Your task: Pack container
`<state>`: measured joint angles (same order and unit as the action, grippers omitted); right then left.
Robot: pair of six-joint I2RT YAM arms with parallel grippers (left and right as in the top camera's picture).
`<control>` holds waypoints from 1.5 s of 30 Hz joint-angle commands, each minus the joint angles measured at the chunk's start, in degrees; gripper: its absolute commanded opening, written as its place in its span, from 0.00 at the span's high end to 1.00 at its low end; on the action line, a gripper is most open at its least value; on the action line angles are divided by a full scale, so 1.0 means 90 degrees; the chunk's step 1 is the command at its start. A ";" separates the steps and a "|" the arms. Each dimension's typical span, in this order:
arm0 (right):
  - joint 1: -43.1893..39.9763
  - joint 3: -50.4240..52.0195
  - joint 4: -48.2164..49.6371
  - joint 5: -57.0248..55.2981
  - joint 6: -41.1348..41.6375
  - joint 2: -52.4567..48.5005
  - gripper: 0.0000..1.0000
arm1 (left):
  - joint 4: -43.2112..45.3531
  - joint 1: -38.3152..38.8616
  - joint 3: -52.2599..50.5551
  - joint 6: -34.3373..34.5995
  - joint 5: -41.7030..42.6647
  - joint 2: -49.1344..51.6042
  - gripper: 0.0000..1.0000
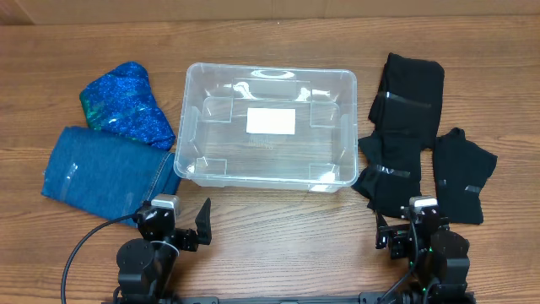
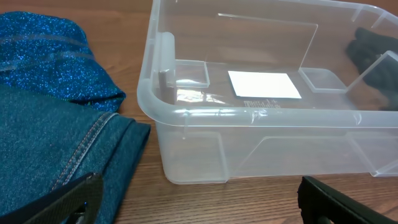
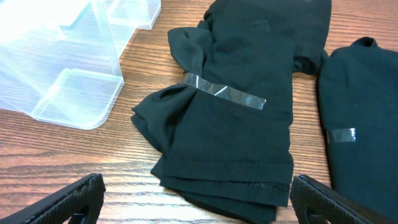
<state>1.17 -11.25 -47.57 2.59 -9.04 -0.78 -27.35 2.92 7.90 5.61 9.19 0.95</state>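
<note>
The clear plastic container (image 1: pixel 266 127) with a white label on its base stands empty at the table's middle; it also shows in the left wrist view (image 2: pixel 261 124) and its corner in the right wrist view (image 3: pixel 62 68). My left gripper (image 1: pixel 190 228) is open and empty just in front of its left corner, beside folded blue jeans (image 1: pixel 105 169). My right gripper (image 1: pixel 409 230) is open and empty in front of a folded black garment bound with clear tape (image 3: pixel 236 118).
A sparkly blue garment (image 1: pixel 126 101) lies left of the container, behind the jeans. Several folded black garments lie right of the container: one at the back (image 1: pixel 409 89), one at the far right (image 1: pixel 462 173).
</note>
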 commanded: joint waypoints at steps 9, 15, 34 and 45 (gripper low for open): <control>-0.0019 0.0005 0.0039 0.0012 0.0000 0.0066 0.00 | 0.0350 -0.0012 -0.0027 -0.0049 -0.0109 -0.0078 0.00; -0.0019 0.0005 0.0036 0.0012 0.0000 0.0066 0.00 | 0.0136 -0.0012 -0.0027 0.0476 0.1253 -0.0078 0.00; -0.0019 0.0005 0.0036 0.0012 0.0000 0.0066 0.00 | -0.2963 -0.1804 0.7499 -0.0204 -0.1185 0.6972 0.00; -0.0019 0.0005 0.0036 0.0012 0.0002 0.0066 0.00 | -0.3096 -0.6215 0.8393 -0.1460 0.1715 1.0989 0.00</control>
<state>1.17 -11.22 -47.57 2.59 -9.04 -0.73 -56.53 -46.65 81.91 -0.47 15.64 95.33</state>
